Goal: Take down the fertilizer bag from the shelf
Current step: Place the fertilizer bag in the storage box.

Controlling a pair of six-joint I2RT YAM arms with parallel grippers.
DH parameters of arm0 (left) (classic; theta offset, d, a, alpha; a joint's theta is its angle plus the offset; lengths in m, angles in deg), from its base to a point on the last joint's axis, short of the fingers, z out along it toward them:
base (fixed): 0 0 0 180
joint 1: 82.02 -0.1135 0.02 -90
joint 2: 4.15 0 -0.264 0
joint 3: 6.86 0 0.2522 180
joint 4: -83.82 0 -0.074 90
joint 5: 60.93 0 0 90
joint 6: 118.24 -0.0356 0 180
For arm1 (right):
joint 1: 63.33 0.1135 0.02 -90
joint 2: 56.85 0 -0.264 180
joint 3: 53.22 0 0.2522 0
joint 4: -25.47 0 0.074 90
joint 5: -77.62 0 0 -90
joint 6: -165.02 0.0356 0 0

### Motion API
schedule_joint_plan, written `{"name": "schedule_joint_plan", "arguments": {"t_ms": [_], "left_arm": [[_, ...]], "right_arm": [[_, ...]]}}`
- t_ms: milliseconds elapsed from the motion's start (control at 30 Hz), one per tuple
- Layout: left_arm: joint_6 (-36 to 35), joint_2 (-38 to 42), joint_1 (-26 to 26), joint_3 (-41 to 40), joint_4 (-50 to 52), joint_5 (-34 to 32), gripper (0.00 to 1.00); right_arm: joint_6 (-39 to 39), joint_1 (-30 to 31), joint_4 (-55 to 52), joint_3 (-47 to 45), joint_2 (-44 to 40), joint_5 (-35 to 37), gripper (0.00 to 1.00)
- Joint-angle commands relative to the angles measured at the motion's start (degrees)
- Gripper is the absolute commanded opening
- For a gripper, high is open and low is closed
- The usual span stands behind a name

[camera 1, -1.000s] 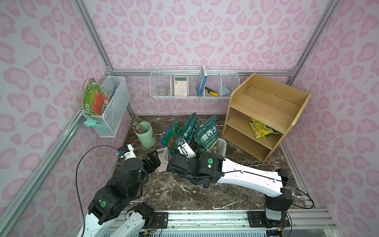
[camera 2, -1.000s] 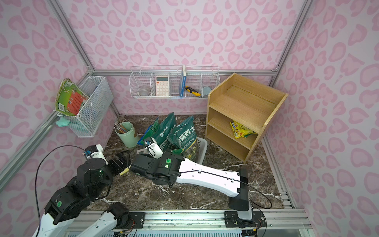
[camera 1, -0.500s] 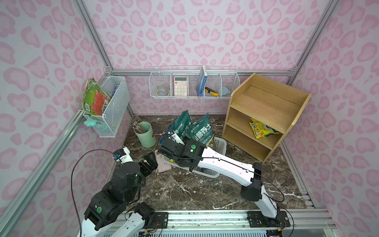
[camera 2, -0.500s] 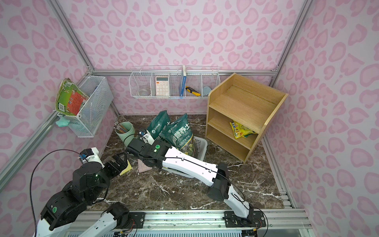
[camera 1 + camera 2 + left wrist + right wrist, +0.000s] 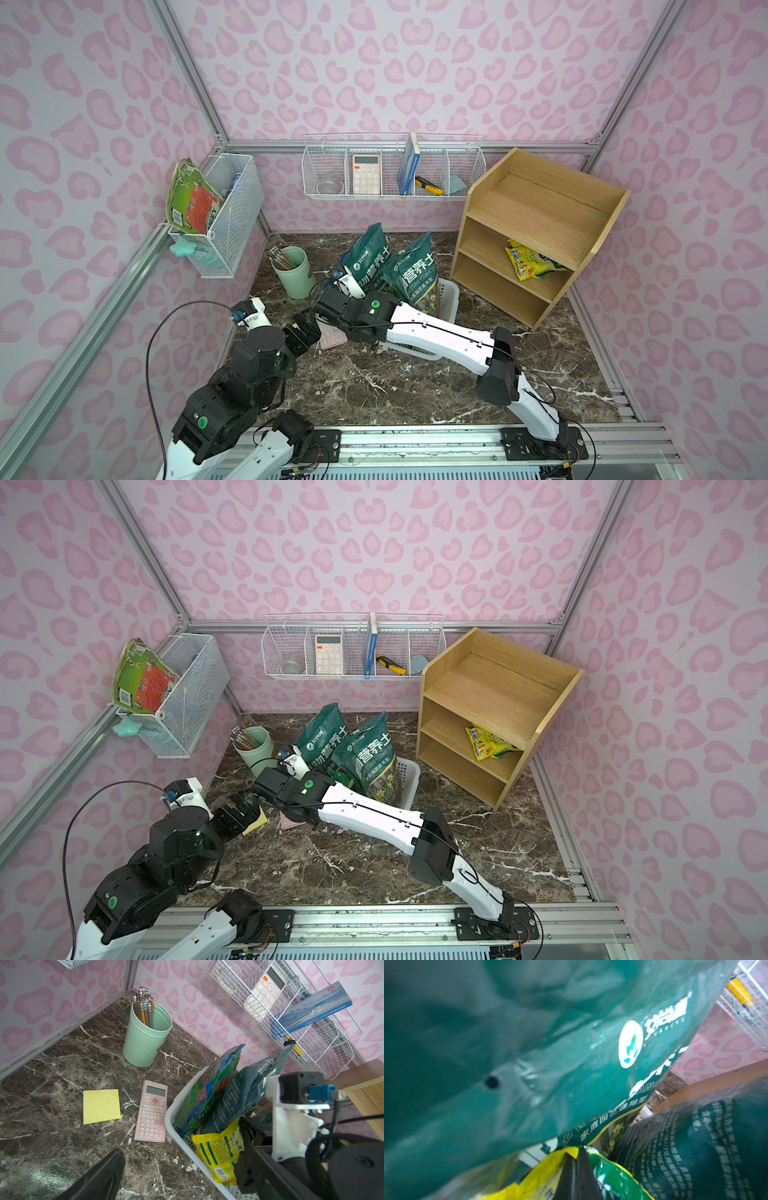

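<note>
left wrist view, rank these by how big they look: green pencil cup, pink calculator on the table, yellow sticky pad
1. green pencil cup
2. pink calculator
3. yellow sticky pad

Pink heart-print walls (image 5: 374,62) — dark marble floor (image 5: 415,386)

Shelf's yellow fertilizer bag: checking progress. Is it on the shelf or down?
On: the yellow fertilizer bag lies on the wooden shelf's middle tier.

Robot lab test cell: alu. frame (image 5: 192,79), pink-print wall panels (image 5: 415,62), marble-look tabletop (image 5: 415,386), arm-mounting rail (image 5: 415,440) at front edge.
</note>
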Motion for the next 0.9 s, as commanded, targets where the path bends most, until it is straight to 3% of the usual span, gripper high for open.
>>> {"name": "schedule_joint_plan", "arguments": {"t_ms": [0, 200, 367, 600, 700, 867], "left_arm": [[-0.46, -0.02, -0.03, 0.10, -0.40, 0.02, 0.99], [0.42, 0.92, -0.03, 0.39, 1.01, -1.23, 0.99], [-1.34, 1.88, -0.05, 3.88, 3.68, 1.02, 0.99], [-6.75, -3.73, -0.05, 15.85, 9.15, 2.71, 0.99], [-8.28, -7.88, -0.03, 19.98, 11.56, 4.82, 0.99], [-11.11, -11.93, -0.02, 28.40, 14.21, 1.91, 0.99]], "right_arm": [[-4.85, 1.53, 9.28, -0.37, -0.48, 7.78, 0.00], [-5.86, 1.91, 11.96, -1.61, 0.92, 6.92, 0.00], [-2.45, 2.33, 16.52, -13.71, -0.83, 6.01, 0.00], [-3.97, -0.08, 30.51, -30.78, -7.88, -2.76, 0.00], [-4.86, -0.87, 32.16, -32.36, -10.05, -2.63, 0.00], [-8.76, -1.07, 32.98, -28.64, -12.95, -0.94, 0.00]]}}
